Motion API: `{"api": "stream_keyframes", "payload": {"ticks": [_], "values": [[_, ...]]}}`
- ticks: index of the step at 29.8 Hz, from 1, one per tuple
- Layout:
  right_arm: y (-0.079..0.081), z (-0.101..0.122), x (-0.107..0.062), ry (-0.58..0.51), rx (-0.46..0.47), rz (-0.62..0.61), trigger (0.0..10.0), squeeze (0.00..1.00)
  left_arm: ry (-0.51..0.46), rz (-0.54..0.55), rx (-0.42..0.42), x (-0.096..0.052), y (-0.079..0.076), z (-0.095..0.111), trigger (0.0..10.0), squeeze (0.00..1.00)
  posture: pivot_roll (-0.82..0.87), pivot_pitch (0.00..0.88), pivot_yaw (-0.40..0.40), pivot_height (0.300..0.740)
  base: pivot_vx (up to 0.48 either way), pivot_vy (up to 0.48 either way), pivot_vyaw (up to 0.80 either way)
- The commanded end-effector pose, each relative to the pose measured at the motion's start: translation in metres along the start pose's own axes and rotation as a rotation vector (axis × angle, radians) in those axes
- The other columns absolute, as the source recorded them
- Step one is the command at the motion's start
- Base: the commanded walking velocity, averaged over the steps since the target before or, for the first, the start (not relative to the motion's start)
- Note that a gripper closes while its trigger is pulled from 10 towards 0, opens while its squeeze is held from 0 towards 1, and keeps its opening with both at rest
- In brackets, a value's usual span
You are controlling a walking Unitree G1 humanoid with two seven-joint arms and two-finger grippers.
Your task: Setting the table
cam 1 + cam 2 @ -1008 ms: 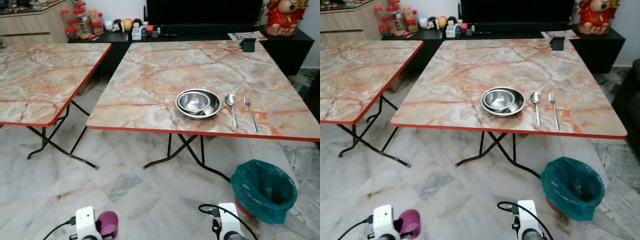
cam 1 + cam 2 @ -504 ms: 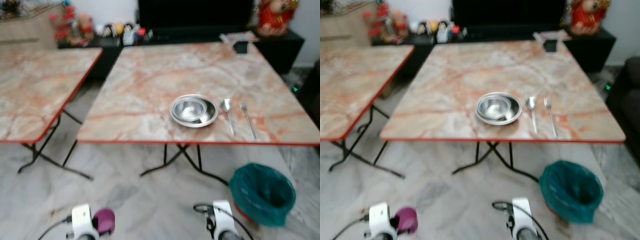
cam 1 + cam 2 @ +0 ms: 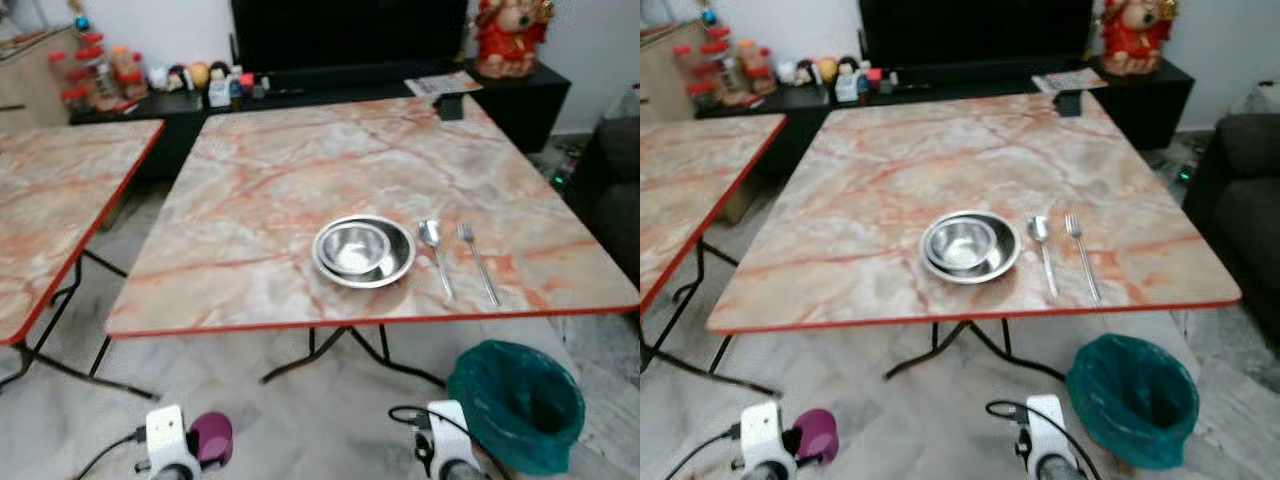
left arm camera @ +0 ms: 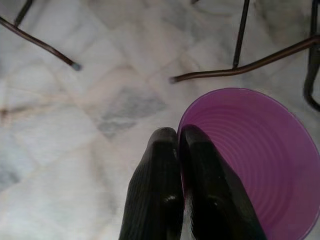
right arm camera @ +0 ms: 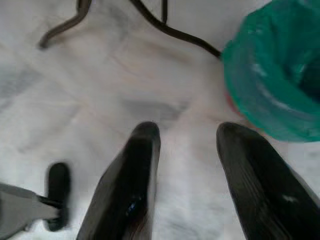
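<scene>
Pale marble floor (image 3: 250, 420), black TV cabinet (image 3: 330, 90), dark sofa (image 3: 1240, 190)

Left end effector (image 4: 177, 145) clamped, right end effector (image 5: 187, 145) agape

Green-lined bin (image 3: 520, 402) beside table (image 3: 250, 200)

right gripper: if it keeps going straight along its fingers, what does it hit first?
Most likely the pale marble floor. The right gripper, fingers open, points down at bare tiles; the green-lined bin sits off to one side, though depth is unclear.
</scene>
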State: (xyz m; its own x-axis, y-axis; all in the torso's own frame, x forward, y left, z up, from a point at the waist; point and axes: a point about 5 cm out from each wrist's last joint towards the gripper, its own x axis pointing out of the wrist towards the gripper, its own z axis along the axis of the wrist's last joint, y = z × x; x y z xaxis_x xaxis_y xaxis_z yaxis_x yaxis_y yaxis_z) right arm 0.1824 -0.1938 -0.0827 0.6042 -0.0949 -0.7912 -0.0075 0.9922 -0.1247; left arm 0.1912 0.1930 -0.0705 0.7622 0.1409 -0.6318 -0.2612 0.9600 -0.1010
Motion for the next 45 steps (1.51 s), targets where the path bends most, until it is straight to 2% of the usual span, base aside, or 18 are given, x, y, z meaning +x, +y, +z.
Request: {"api": "stream_keyframes", "payload": {"ticks": [1,9,10,18,22,23,24,27,31,32,33,37,38,40,41,42,44,45], "values": [[0.014,0.008,0.002,-0.02,-0.006,0.034,10.0,0.0,-0.001,0.068,-0.006,-0.002,0.019,0.001,10.0,0.0,0.06,0.008,0.056,0.74,0.0,0.0,0.0],[0.015,0.004,0.001,-0.008,-0.021,0.039,10.0,0.0,-0.04,0.256,-0.134,-0.01,0.05,-0.001,10.0,0.0,0.08,0.0,0.053,0.74,0.0,0.0,0.0],[0.015,0.004,0.001,-0.008,-0.023,0.038,10.0,0.0,-0.096,0.357,-0.144,-0.014,0.065,0.006,10.0,0.0,0.08,0.0,0.051,0.74,0.0,0.0,0.0],[0.015,0.008,0.002,-0.013,-0.022,0.037,10.0,0.0,-0.365,0.67,-0.102,-0.027,0.107,0.052,10.0,0.0,0.11,0.011,0.04,0.74,0.0,0.0,0.0],[0.015,0.008,0.002,-0.014,-0.022,0.037,10.0,0.0,-0.418,0.716,-0.106,-0.03,0.113,0.061,10.0,0.0,0.11,0.011,0.04,0.74,0.0,0.0,0.0],[0.017,0.009,0.002,-0.013,-0.028,0.042,10.0,0.0,-0.543,0.762,0.002,-0.035,0.119,0.091,10.0,0.0,0.13,0.017,0.031,0.74,0.0,0.0,0.0],[0.019,0.009,0.002,-0.014,-0.034,0.048,10.0,0.0,-0.764,0.846,0.126,-0.048,0.124,0.143,10.0,0.0,0.13,0.015,0.031,0.74,0.0,0.0,0.0],[0.019,0.011,0.002,-0.016,-0.032,0.048,10.0,0.0,-0.893,0.866,0.163,-0.058,0.122,0.173,10.0,0.0,0.12,0.015,0.032,0.74,0.0,0.0,0.0],[0.017,0.014,0.003,-0.025,-0.022,0.039,10.0,0.0,-1.219,0.702,0.557,-0.077,0.072,0.251,10.0,0.0,0.13,0.014,0.03,0.74,0.0,0.0,0.0],[0.017,0.013,0.003,-0.022,-0.024,0.038,10.0,0.0,-1.329,0.635,0.634,-0.084,0.045,0.272,10.0,0.0,0.13,0.013,0.034,0.74,0.0,0.0,0.0],[0.017,0.013,0.003,-0.022,-0.024,0.038,10.0,0.0,-1.329,0.635,0.634,-0.084,0.045,0.272,10.0,0.0,0.13,0.013,0.034,0.74,0.0,0.0,0.0],[0.017,0.012,0.003,-0.022,-0.012,0.033,10.0,0.0,-1.448,0.467,0.564,-0.091,-0.005,0.296,10.0,0.0,0.11,0.011,0.038,0.74,0.0,0.0,0.0],[0.017,0.013,0.003,-0.023,-0.012,0.033,10.0,0.0,-1.41,0.305,0.518,-0.084,-0.031,0.298,10.0,0.0,0.11,0.012,0.04,0.74,0.0,0.0,0.0],[0.017,0.013,0.003,-0.023,-0.011,0.033,10.0,0.0,-1.389,0.229,0.501,-0.08,-0.043,0.298,10.0,0.0,0.1,0.013,0.04,0.74,0.0,0.0,0.0],[0.017,0.013,0.003,-0.022,-0.01,0.033,10.0,0.0,-1.347,0.115,0.497,-0.076,-0.06,0.298,10.0,0.0,0.1,0.014,0.04,0.74,0.0,0.0,0.0],[0.017,0.013,0.003,-0.022,-0.007,0.03,10.0,0.0,-1.198,-0.168,0.457,-0.068,-0.1,0.291,10.0,0.0,0.09,0.015,0.042,0.74,0.0,0.0,0.0],[0.017,0.013,0.003,-0.023,-0.006,0.029,10.0,0.0,-1.136,-0.274,0.426,-0.066,-0.114,0.288,10.0,0.0,0.09,0.016,0.044,0.74,0.0,0.0,0.0],[0.017,0.012,0.003,-0.023,-0.003,0.027,10.0,0.0,-1.041,-0.392,0.289,-0.063,-0.128,0.288,10.0,0.0,0.08,0.016,0.055,0.74,0.0,0.0,0.0]]}}
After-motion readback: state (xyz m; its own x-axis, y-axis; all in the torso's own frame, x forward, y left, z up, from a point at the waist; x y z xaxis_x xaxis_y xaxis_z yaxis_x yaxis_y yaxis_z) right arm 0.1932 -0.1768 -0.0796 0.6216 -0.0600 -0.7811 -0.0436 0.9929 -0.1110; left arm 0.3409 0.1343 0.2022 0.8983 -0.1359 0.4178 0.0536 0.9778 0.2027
